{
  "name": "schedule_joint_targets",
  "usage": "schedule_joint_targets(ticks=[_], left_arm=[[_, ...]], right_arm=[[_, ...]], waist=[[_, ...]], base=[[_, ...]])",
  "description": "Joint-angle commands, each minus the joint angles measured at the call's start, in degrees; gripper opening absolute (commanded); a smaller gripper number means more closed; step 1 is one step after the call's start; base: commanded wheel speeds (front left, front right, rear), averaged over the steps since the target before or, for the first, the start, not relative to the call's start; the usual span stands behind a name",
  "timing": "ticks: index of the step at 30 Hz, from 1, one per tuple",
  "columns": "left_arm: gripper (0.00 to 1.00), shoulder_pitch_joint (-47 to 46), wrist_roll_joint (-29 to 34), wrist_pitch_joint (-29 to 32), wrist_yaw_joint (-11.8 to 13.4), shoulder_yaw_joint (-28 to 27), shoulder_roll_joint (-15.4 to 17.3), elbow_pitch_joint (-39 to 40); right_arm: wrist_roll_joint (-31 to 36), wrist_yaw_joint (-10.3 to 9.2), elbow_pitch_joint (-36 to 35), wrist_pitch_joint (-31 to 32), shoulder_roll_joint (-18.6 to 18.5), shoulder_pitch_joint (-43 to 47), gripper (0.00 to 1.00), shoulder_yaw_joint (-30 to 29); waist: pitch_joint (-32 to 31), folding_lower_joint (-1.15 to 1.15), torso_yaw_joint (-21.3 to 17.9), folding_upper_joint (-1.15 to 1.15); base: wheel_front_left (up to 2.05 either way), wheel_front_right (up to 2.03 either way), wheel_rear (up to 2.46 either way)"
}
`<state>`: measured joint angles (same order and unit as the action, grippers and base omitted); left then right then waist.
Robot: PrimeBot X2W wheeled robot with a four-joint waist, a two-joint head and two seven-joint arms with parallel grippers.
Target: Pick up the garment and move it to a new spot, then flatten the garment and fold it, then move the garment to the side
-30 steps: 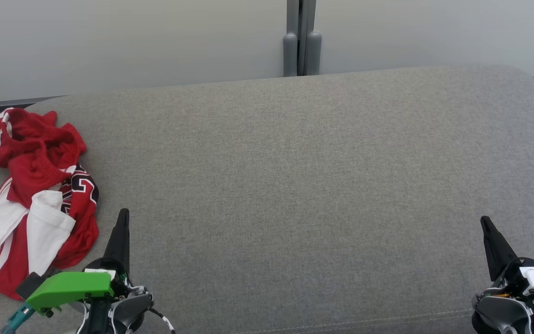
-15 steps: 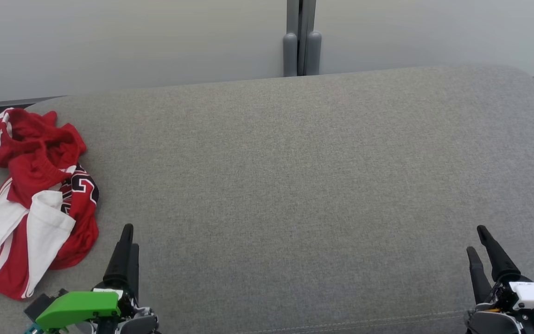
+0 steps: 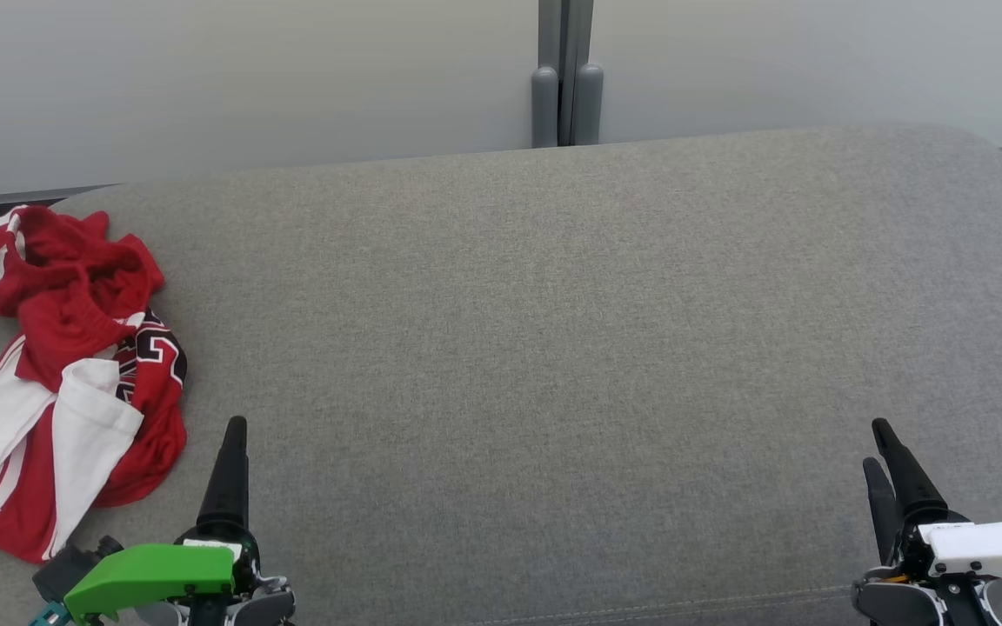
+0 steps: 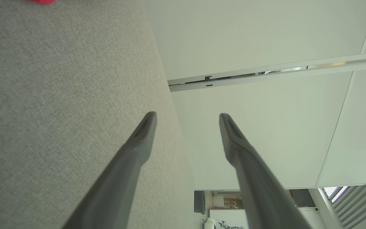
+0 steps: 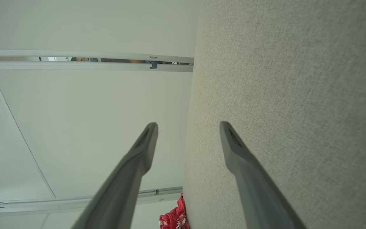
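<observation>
A grey cushion (image 3: 553,287) spans most of the head view. The garment (image 3: 66,374), a crumpled red/white heap, lies at the frame's left edge, long axis approx. top-to-bottom. Its lower end is near the left gripper (image 3: 234,432), up and to the left of it. At lower right, the right gripper (image 3: 874,445) is well apart from it, so the left arm is nearer and prob. the one to reach. Wrist views show both grippers w/ fingers spread, nothing between. Right wrist view catches a red bit at its bottom edge; left wrist view a red sliver at top left.
</observation>
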<state>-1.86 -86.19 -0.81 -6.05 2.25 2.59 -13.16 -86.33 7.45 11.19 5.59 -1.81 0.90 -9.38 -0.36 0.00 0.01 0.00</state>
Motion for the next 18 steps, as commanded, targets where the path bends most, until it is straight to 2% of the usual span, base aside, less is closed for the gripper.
schedule_joint_targets(ticks=[1,18], left_arm=[[1.00,-0.52,2.21,-0.62,0.32,0.19,0.12,1.58],[1.00,0.98,23.42,-3.85,2.70,1.50,0.18,6.05]], right_arm=[[2.14,0.02,-1.37,-0.81,-0.51,-0.82,1.00,0.55],[22.82,0.02,-4.94,-5.50,-0.68,-1.05,1.00,4.89]], waist=[[-0.03,0.00,0.02,0.00],[-0.38,0.00,0.28,0.00]], base=[[0.00,0.00,0.00],[0.00,0.00,0.00]])
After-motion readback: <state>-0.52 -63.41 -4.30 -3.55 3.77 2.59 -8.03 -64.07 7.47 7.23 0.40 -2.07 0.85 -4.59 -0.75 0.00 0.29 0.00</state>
